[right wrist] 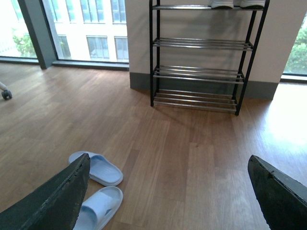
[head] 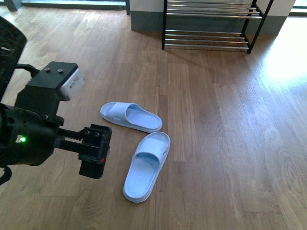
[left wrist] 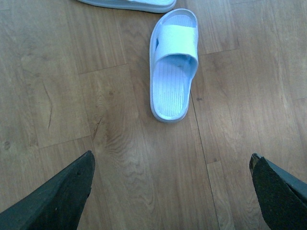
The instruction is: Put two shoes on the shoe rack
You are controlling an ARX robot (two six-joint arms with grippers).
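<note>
- Pale-blue foam slide sandals [head: 146,165], well apart from black-framed chrome-rod shoe rack [head: 206,34]: probably light, flexible; grasp by strap.
- Left gripper [left wrist: 171,191], right gripper [right wrist: 168,196]: jaws released, wide.

Open floor [head: 211,100] before shoe rack [head: 206,40]

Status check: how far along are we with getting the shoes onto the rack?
Done: nothing yet. The nearer slide and the farther slide both lie on the floor, off the shoe rack. In hand: the left gripper hangs open beside the nearer slide; the right gripper is open and holds nothing. Left: pick up and shelve both.
</note>
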